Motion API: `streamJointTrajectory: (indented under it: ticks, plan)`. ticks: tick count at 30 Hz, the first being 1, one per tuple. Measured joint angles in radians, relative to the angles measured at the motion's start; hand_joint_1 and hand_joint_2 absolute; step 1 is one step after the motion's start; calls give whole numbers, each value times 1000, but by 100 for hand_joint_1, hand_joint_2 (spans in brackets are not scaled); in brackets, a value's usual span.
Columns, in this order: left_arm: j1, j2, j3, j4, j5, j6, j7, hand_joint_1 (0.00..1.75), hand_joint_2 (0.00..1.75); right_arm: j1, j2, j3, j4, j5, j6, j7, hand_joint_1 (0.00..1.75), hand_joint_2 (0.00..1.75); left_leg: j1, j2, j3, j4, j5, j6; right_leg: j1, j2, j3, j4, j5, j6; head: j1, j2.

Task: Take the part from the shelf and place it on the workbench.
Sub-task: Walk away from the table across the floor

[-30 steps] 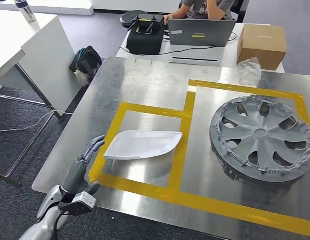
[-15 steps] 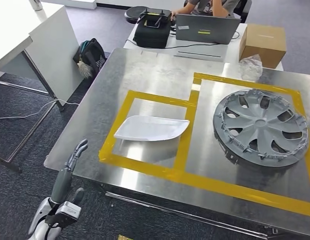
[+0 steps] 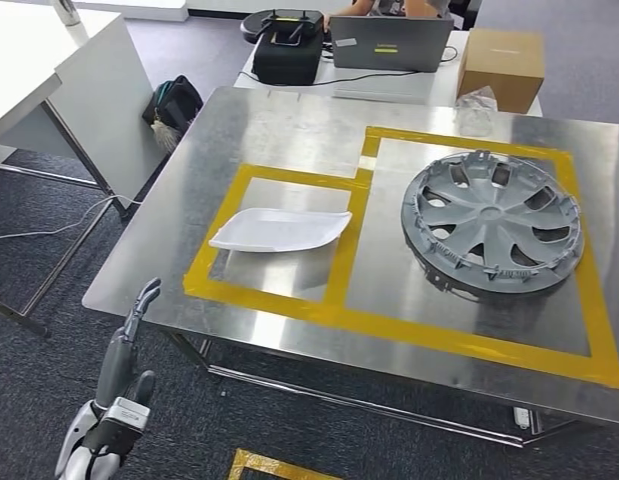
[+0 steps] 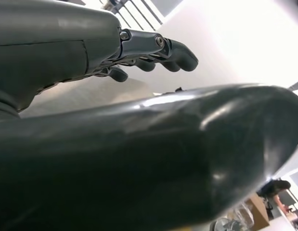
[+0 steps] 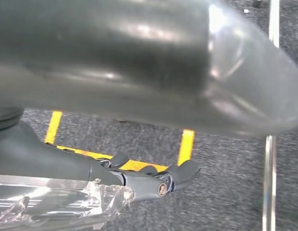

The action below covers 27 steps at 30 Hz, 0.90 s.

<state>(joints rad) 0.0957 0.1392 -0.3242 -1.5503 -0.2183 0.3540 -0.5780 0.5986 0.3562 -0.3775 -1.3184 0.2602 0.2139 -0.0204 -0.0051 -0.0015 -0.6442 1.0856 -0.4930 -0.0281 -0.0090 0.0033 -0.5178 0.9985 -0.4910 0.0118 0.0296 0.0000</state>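
From the head view we see the white part [image 3: 279,230] lying flat on the steel counter [image 3: 306,130], inside the smaller yellow-taped box, apart from the grey wheel cover [image 3: 491,220] in the larger box beside it. Our left hand [image 3: 125,345] hangs off the counter's near corner, fingers together and holding nothing. We judge the part thin, stiff and light, likely slick moulded plastic; its tapered ends look flexible, so any grip belongs along a long edge near the middle.

In the left wrist view the left hand's fingers [image 4: 169,48] reach out straight and loose, with nothing between them.

In the right wrist view the right hand [image 5: 154,180] hangs over grey carpet with yellow floor tape [image 5: 185,147], fingers extended. Crinkled clear film lies against its base, but we cannot tell whether it is held.
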Motion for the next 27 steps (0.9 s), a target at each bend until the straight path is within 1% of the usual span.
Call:
streamJointTrajectory:
  ticks: [1,2,3,4,5,6,7,8,9,10,11,13,15,16,17,18,19,20,21,22,23,24,25,26,27]
  plan:
    - [1,-2,8,1,16,-1,5,0,0,1,0,0,0,-4,-2,2,0,0,1,0,-19,68,-49,-3,1,-2,-11,0,9,-4,-2,0]
    - [4,-3,17,2,31,-2,9,0,0,1,0,0,0,-7,-4,4,0,0,2,0,-33,132,-82,-5,2,-4,-24,1,19,-5,-3,0]
    - [7,-5,27,4,44,-4,11,0,0,2,0,0,0,-10,-5,5,0,0,2,0,-37,176,-94,-5,4,-6,-36,1,29,-6,-4,0]
    - [10,-7,35,6,54,-6,13,0,0,2,0,1,0,-12,-6,5,0,0,2,0,-26,189,-84,-3,6,-8,-48,1,39,-7,-4,0]
    - [12,-8,42,7,61,-7,13,0,0,2,0,1,0,-13,-6,6,0,0,2,0,2,165,-58,0,8,-10,-60,2,47,-6,-4,0]
    - [13,-9,49,8,65,-8,13,0,0,2,0,1,0,-13,-7,6,0,0,2,1,46,110,-30,4,9,-12,-69,2,56,-4,-3,0]
    - [13,-11,54,9,69,-9,13,0,0,2,0,1,0,-13,-7,6,0,0,0,5,101,36,-12,9,12,-15,-77,2,63,-1,-3,0]
    - [12,-13,59,9,75,-11,15,0,0,3,0,2,0,-14,-7,6,0,0,-2,9,153,-40,-7,14,14,-18,-82,3,70,3,-3,0]
    - [11,-16,66,9,87,-14,20,0,0,4,0,3,0,-15,-9,6,0,0,-4,13,191,-101,-10,18,15,-22,-86,4,78,7,-3,0]
    - [11,-20,75,11,107,-18,28,0,0,6,0,4,0,-18,-12,8,0,0,-8,13,210,-138,-16,21,15,-27,-90,4,87,12,-2,0]
    - [13,-25,86,15,131,-22,38,0,0,8,0,6,0,-21,-15,9,0,0,-10,10,211,-154,-16,25,13,-32,-94,4,95,17,-2,0]
    - [19,-35,112,27,172,-26,52,0,0,12,0,9,0,-26,-22,13,0,0,-11,3,195,-159,-3,35,8,-36,-103,3,103,27,-4,0]
    - [22,-39,126,34,183,-27,55,0,0,14,0,10,0,-28,-25,14,0,0,-9,1,186,-162,6,40,7,-36,-109,5,101,30,-6,0]
    - [22,-39,126,34,183,-27,56,0,0,14,0,10,0,-28,-25,14,0,0,-9,1,186,-162,6,40,7,-36,-109,5,101,30,-6,0]
    - [23,-41,130,35,184,-28,56,0,0,15,0,11,0,-29,-25,15,0,0,-9,0,183,-162,9,42,7,-33,-112,11,89,31,-6,0]
    - [24,-45,138,40,186,-28,57,0,0,15,0,13,0,-29,-25,16,0,0,-10,-4,172,-161,19,46,8,-26,-125,65,37,33,-4,0]
    - [26,-50,149,47,189,-29,58,0,0,16,0,15,0,-30,-26,16,0,0,-12,-13,151,-160,37,50,9,-18,-137,143,-14,32,-2,0]
    - [28,-54,160,55,191,-30,59,0,0,16,0,17,0,-30,-26,17,0,0,-15,-23,126,-158,57,54,12,-11,-141,213,-53,30,-1,0]
    - [30,-59,169,62,193,-31,59,0,0,17,0,19,0,-30,-27,17,0,0,-17,-35,100,-156,78,56,16,-4,-129,263,-71,26,0,0]
    - [31,-62,174,67,193,-31,59,0,0,17,0,19,-1,-30,-27,17,0,0,-18,-47,79,-153,94,54,20,5,-89,241,-44,20,0,0]
    - [31,-63,177,69,193,-31,59,0,0,16,0,19,-1,-30,-27,17,0,0,-18,-56,65,-149,105,52,22,25,-34,169,-26,14,0,0]
    - [30,-65,179,71,193,-31,59,0,0,16,0,19,-1,-30,-27,17,0,0,-20,-66,54,-144,115,49,21,48,27,83,-25,9,0,0]
    - [30,-67,181,72,193,-31,59,0,0,16,0,20,-2,-31,-27,17,0,0,-20,-76,45,-141,126,46,22,68,74,13,-34,6,-1,0]
    - [29,-68,183,73,193,-31,59,0,0,17,0,21,-2,-31,-27,17,0,0,-20,-85,40,-139,136,42,22,78,101,-34,-48,4,-1,0]
    - [30,-68,185,74,194,-31,58,0,0,17,0,22,-3,-31,-27,18,0,0,-20,-96,35,-138,146,38,23,73,109,-53,-53,2,0,0]
